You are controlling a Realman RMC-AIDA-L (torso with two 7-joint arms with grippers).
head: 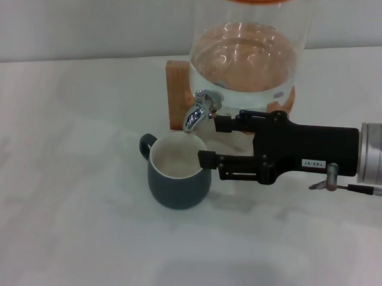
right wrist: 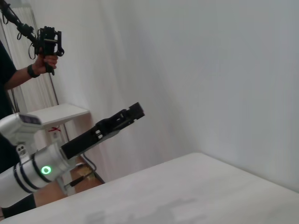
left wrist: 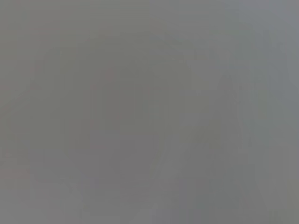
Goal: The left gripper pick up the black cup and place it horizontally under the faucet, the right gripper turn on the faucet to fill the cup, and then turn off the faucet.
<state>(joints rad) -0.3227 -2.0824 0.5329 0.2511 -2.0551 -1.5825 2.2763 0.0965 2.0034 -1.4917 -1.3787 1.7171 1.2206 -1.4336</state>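
The black cup [head: 178, 177] stands upright on the white table [head: 66, 194], its cream inside showing, directly below the spout of the faucet [head: 202, 109]. Its handle points to the back left. My right gripper [head: 211, 141] reaches in from the right and is open. Its upper finger lies beside the faucet's lever and its lower finger hangs at the cup's rim on the right. My left gripper [right wrist: 135, 111] shows only in the right wrist view, raised in the air off to the side of the table, holding nothing. The left wrist view is plain grey.
The faucet sticks out of a clear glass dispenser [head: 247, 53] holding water, on a wooden stand [head: 178, 91] at the back of the table. In the right wrist view a person [right wrist: 14, 74] stands beyond the table beside a small white side table [right wrist: 58, 113].
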